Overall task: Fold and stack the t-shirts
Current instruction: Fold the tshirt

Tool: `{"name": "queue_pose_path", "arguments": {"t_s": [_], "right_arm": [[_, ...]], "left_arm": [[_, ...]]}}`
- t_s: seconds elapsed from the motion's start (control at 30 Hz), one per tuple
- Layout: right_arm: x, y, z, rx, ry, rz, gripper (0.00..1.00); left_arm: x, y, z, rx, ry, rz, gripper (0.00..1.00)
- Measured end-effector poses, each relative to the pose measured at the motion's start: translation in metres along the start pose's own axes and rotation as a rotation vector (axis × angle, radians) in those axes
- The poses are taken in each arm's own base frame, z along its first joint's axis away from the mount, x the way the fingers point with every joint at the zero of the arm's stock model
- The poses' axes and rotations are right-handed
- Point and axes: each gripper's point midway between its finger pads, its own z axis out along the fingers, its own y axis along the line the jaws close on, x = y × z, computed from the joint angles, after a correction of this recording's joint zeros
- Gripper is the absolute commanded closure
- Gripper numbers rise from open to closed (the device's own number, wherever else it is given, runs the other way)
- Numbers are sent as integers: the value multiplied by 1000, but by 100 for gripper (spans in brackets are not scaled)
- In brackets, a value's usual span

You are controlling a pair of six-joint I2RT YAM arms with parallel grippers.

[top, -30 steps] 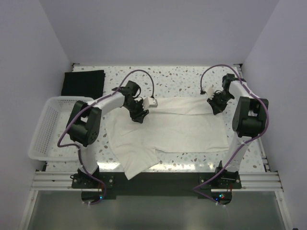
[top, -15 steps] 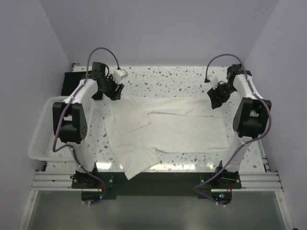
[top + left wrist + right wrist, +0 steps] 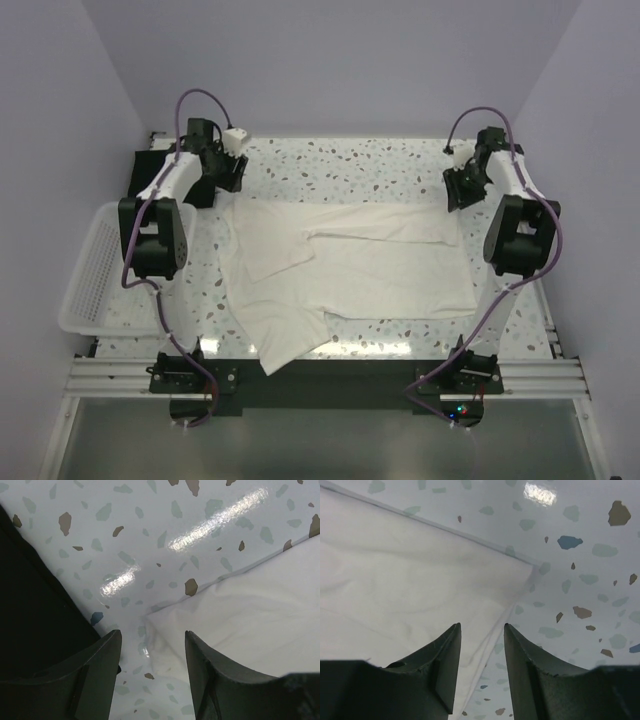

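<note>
Cream against speckled terrazzo: cream t-shirt (image 3: 345, 265) spread over the middle of the surface (image 3: 370, 165), between the two grippers. Far left corner just ahead of the left gripper (image 3: 152, 635), with cloth running under one finger in the wrist view; cannot tell whether touching. Far right corner beneath the right gripper (image 3: 481, 626), side edge passing below the gap between its fingers. Both grippers apart, clamped on nothing, poised over the shirt's far corners.

Mostly flat, with a folded flap across the far half and a few soft creases. Near left part draped over the surface's front edge.

Black t-shirt (image 3: 30, 605) at the far left corner of the surface, just left of the left gripper, largely hidden by that arm from above. White lattice basket (image 3: 85, 270) at the left edge, nearer than the black cloth.

Both arms stretched far and outward, elbows raised, wrists pitched down toward the cloth.
</note>
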Motion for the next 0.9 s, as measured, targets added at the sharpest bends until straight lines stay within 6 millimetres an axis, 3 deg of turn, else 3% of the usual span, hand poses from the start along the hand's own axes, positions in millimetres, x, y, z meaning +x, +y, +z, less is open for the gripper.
{"name": "queue_pose_path", "arguments": {"t_s": [0.17,0.3,0.53,0.73,0.9], "right_arm": [[21,-15,14,8,59,128,60],[39,-19,12,-14,96,212,57],[84,6,12,-90,200,329,59],[97,21,16,-126,234,376,63],[96,25,18,-137,229,400,64]], "left_arm": [[1,0,0,-2,6,-19,42],[4,-3,0,11,13,-23,41],[24,-19,6,78,53,-44,41],[40,-28,8,109,94,-60,41],[43,-29,6,111,100,-61,41]]}}
